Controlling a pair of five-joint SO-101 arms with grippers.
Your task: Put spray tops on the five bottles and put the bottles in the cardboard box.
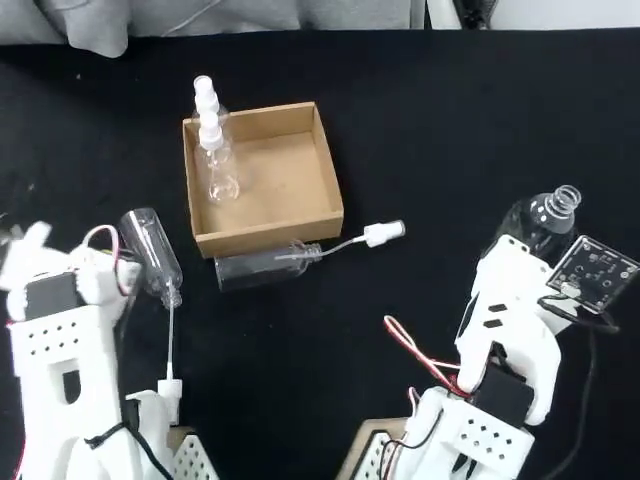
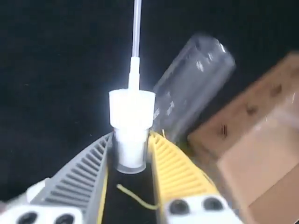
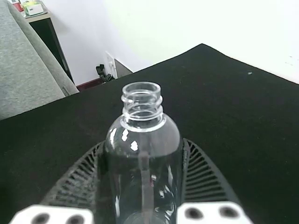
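I see a black table (image 1: 450,120), grey fabric (image 1: 200,15) along its far edge, and a white wall (image 3: 210,23) beyond it.

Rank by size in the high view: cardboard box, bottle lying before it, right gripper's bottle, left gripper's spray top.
1. cardboard box
2. lying bottle and held bottle: unsure, since the held one is raised and foreshortened
3. held spray top

The tabletop (image 1: 450,120) was black, the cardboard box (image 1: 265,232) plain brown, the bottles (image 1: 262,268) clear, the spray tops (image 1: 384,233) white.
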